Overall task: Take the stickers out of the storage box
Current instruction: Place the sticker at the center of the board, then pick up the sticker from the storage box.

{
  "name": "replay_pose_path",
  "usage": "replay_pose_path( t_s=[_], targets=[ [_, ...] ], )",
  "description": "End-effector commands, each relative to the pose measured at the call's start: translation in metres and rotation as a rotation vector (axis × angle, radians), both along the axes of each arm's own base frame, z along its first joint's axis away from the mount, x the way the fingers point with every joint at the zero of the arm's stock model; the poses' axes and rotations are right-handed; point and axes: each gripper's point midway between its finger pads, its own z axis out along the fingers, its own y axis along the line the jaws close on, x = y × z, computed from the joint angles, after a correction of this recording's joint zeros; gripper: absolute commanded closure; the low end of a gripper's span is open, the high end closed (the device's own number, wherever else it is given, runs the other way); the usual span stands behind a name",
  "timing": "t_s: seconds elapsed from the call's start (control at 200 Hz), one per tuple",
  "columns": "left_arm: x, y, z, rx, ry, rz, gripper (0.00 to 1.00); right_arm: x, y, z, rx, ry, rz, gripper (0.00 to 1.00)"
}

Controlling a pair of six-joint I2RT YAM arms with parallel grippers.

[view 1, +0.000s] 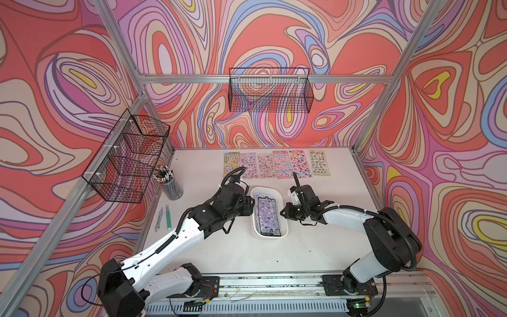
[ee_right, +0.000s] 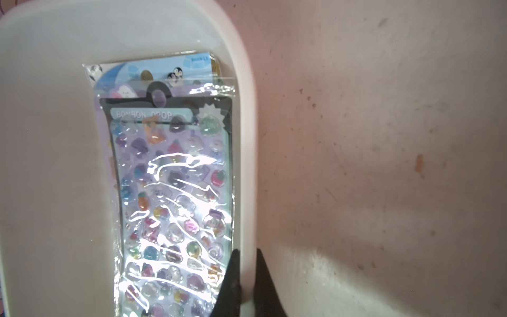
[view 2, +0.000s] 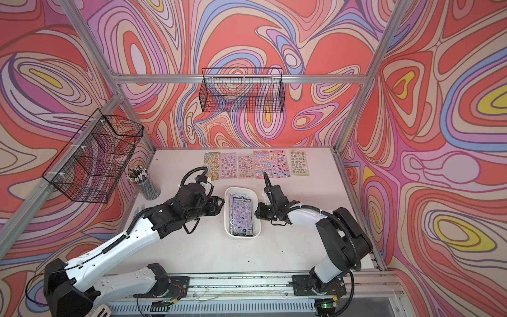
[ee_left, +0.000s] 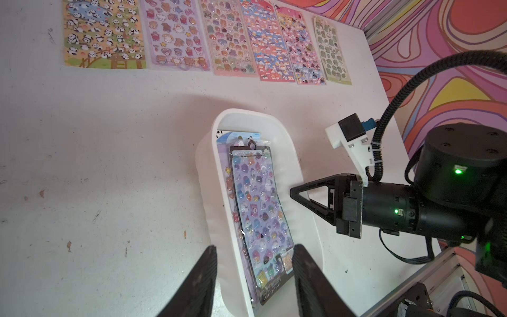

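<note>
Inside storage box (view 1: 284, 225): stickers (view 1: 268, 216) stacked, black-edged lilac sheet topmost.

The storage box (ee_right: 55, 137) is smooth white plastic with a soft sheen, and the stickers (ee_right: 175, 192) in it lie under glossy, crinkled clear film that throws back glare. The counter (ee_right: 384, 137) is matt white, scuffed and stained; the far basket (view 1: 270, 90) is black wire mesh.
</note>
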Motion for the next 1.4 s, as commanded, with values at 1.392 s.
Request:
replay_pose_path(
  t_s=[1.392],
  targets=[
    [0.051, -0.119, -0.142, 0.206, 0.237, -0.154, 0.47, 0.006, -0.042, -0.007, -0.292, -0.009, -0.054, 1.00]
  ],
)
